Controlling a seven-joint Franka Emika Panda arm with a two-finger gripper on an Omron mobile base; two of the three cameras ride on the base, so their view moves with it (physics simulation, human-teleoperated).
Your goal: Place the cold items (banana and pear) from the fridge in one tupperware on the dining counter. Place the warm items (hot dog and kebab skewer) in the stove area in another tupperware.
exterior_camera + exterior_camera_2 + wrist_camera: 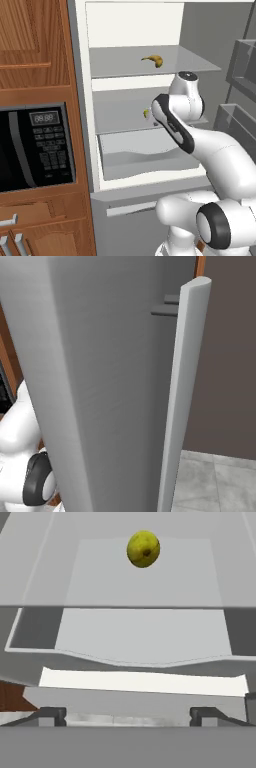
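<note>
Reaching into the fridge [135,30] for the pear [143,548], which sits on the middle shelf above the drawer bin [150,155], banana [153,60] one shelf up; jaws [127,714] spread wide, empty, next move: advance to straddle pear.

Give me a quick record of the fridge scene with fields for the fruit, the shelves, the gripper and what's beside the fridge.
fridge: door open
banana: on the upper shelf
pear: on the middle shelf, above the drawer bin
gripper: open, holding nothing, aimed at the pear from short of the shelf
microwave: black, set in wooden cabinets left of the fridge
fridge door: blocks the right base view
</note>
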